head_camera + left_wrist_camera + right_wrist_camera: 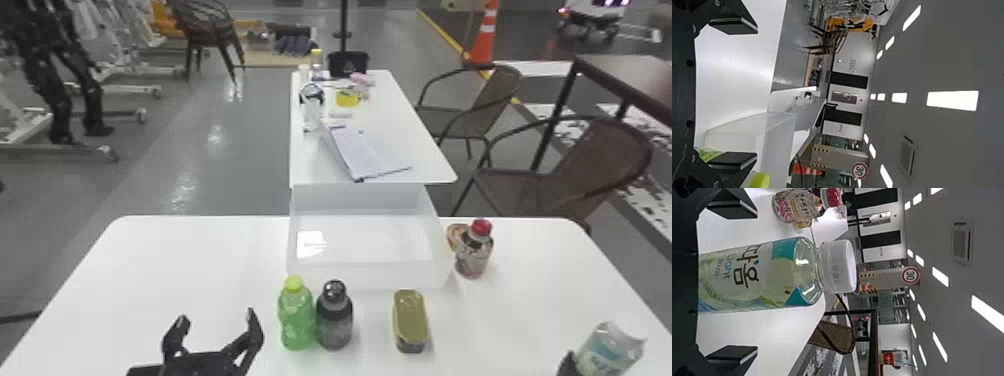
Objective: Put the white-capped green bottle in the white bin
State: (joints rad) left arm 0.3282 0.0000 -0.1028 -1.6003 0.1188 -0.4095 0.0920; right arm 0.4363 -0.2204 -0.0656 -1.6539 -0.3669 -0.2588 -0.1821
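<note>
While the white bin (370,277) is seen at the far side of the white table (200,260) in the head view, the white-capped green bottle (607,352) is found outside it, near the bottom right corner. Beside that bottle, the right gripper (567,364) is only partly shown. At the left, the left gripper (217,317) is held over the table with its fingers spread. Between it and the tin (410,320), the lime-capped bottle (296,320) and the dark bottle (334,320) are placed side by side, upright. The red-capped bottle (472,255) is set just right of the bin; what seems to be a tan item (456,236) is partly hidden behind it. In the left wrist view, nothing is held between the parted fingers, and the lime-capped bottle is partly covered by one of them. In the right wrist view, the white-capped green bottle is framed by widely spread fingers (732,356), with a gap left on either side.
</note>
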